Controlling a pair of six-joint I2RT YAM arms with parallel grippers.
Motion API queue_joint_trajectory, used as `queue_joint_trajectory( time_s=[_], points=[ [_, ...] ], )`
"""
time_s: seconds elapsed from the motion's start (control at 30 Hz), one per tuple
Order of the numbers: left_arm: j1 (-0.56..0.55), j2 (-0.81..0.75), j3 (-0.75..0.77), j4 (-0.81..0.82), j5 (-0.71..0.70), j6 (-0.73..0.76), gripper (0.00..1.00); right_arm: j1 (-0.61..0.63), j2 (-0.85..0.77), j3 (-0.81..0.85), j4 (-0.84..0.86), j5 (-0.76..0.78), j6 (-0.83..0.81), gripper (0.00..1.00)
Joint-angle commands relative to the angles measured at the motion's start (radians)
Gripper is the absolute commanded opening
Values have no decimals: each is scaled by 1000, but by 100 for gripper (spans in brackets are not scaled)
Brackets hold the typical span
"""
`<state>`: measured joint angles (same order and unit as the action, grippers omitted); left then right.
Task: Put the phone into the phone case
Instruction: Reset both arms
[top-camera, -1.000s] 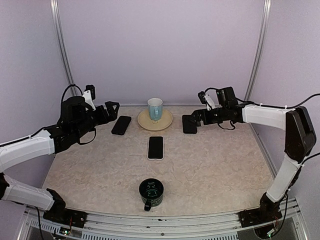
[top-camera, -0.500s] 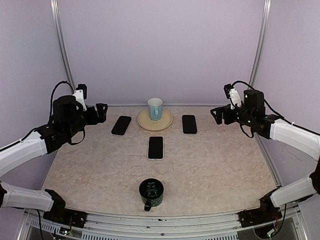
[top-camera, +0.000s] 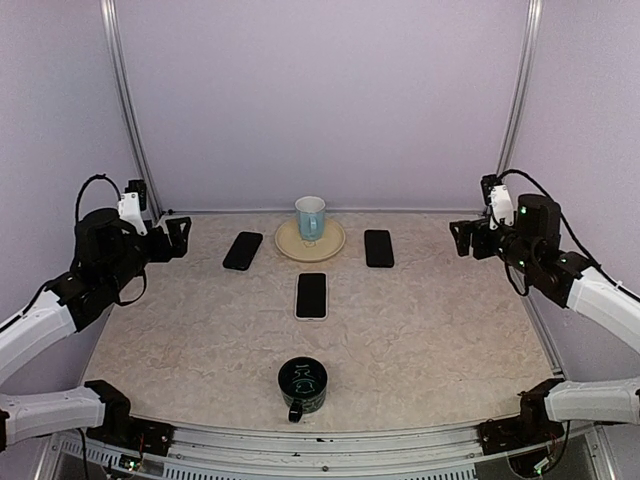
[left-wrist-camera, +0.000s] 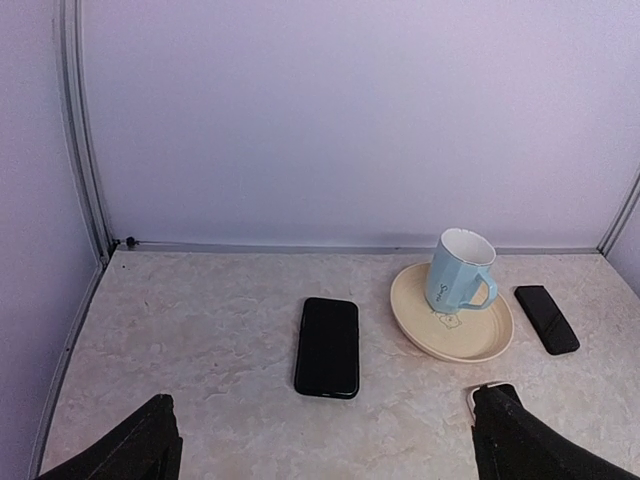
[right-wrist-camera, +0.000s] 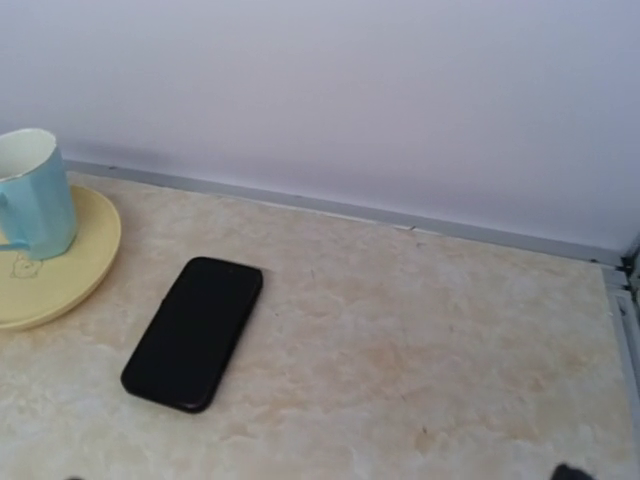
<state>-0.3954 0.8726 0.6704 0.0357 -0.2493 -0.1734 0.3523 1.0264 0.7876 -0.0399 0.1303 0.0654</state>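
Beige marbled tabletop (top-camera: 420, 330): round cream plate (top-camera: 335, 241) upper centre, black phone-shaped slab (top-camera: 242, 250) left, second black slab (top-camera: 378, 247) right, white-rimmed black phone (top-camera: 311, 295) mid-frame, dark green mug (top-camera: 302, 385) lower centre.

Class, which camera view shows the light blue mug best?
Left wrist: the light blue mug stands whole and close on the yellow plate. Right wrist crops it at the left edge; the top view shows it whole but small.

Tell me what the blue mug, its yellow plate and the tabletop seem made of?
Blue mug: probably glazed ceramic, smooth faceted walls with soft sheen. Yellow plate: ceramic or plastic, even matte surface; cannot tell. Tabletop: likely laminate printed as beige marble, flat veined pattern.
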Motion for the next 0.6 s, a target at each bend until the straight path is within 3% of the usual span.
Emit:
queue_joint_trajectory(
  time_s=[0.0,0.27,0.57],
  points=[
    [7,-22,-24,5,39,30,99,-7,-106,-65,36,42,-2,100],
    [7,-31,-38,11,59,37,99,-7,-213,-113,82,119,-11,100],
    [7,-39,-39,23,78,30,99,-7,-177,-88,61,115,-12,100]
  ],
)
